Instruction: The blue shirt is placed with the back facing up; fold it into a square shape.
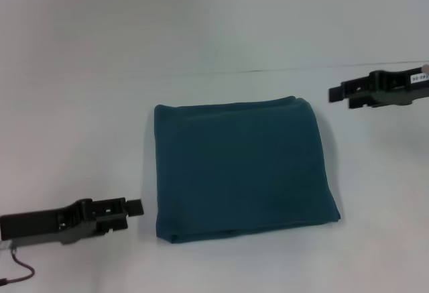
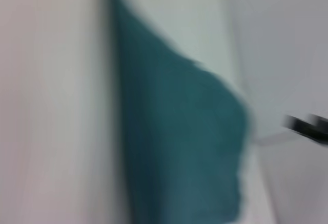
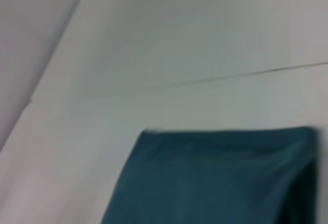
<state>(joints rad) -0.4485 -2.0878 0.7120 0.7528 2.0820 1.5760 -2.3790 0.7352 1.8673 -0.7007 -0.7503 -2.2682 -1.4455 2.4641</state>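
Shirt: blue shirt point(image 1: 241, 169) lies squared on worktop point(image 1: 80, 72) | step: fold looks finished | left pincer point(image 1: 134, 208), right pincer point(image 1: 333, 94): beside it, holding nothing, fingers' state untellable | next: park arms.

No text can be read; the right arm's white label point(image 1: 417, 77) is illegible.

One folded blue shirt point(image 1: 241, 169), two grippers: left gripper point(image 1: 136, 208) and right gripper point(image 1: 333, 94), one white table point(image 1: 201, 31).

Blurred blue shirt point(image 2: 179, 131) lying folded on a pale table point(image 2: 51, 106), dark right gripper point(image 2: 307, 126) beyond it
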